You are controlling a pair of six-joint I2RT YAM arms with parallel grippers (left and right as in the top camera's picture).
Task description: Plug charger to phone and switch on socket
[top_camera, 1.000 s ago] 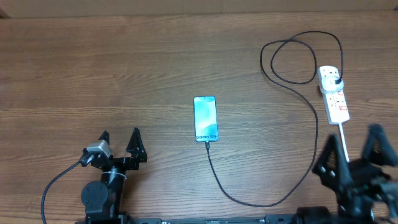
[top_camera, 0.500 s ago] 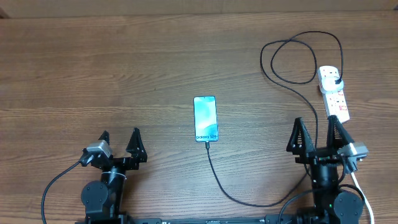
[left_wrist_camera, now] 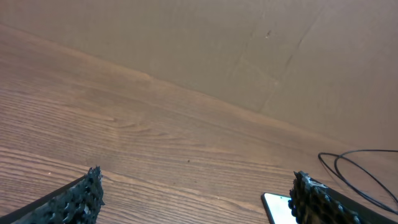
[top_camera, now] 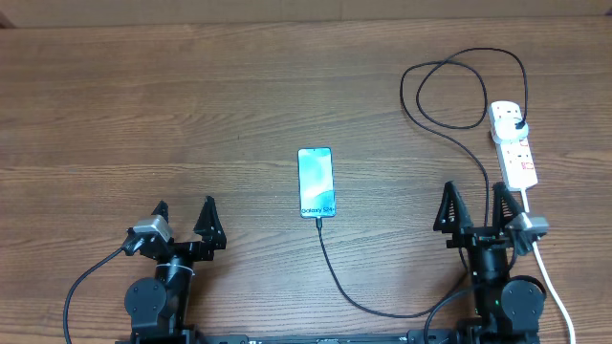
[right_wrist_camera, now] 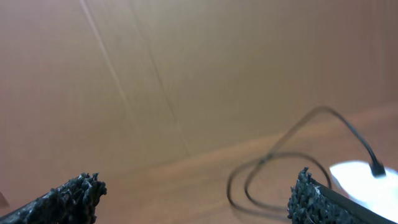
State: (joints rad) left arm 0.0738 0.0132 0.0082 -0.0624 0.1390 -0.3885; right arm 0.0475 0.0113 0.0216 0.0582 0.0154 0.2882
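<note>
A brown wood-grain counter (top_camera: 143, 96) is seen from above, backed by a plain cardboard-coloured wall in the wrist views. The phone (top_camera: 316, 182) lies flat near the middle, screen up. The charger (top_camera: 326, 253) runs from the phone's near edge in a long curve to the right and up to the socket (top_camera: 513, 143) at the far right. The plug head (top_camera: 318, 221) touches the phone's near edge, but whether it is fully seated cannot be told (nor can the position of the red switches).

The left claw is parked at the near edge and the right one is still moving there, both with nothing held. The left claw (top_camera: 184, 205) is spread wide, well apart from the phone, and the right claw (top_camera: 473, 196) is spread equally wide, just short of the socket.

The main hazard is judged to lie around the right arm. The socket's white cord (top_camera: 547, 277) passes just beside that claw, and the black cable runs close by it too. If a reach toward the switch is made carelessly, either line could be snagged and the strip dragged or twisted. A tug on the cable could be passed along to the phone, so that the plug is loosened. A light strip could also be pushed along by a press on its switch, rather than switched on.
</note>
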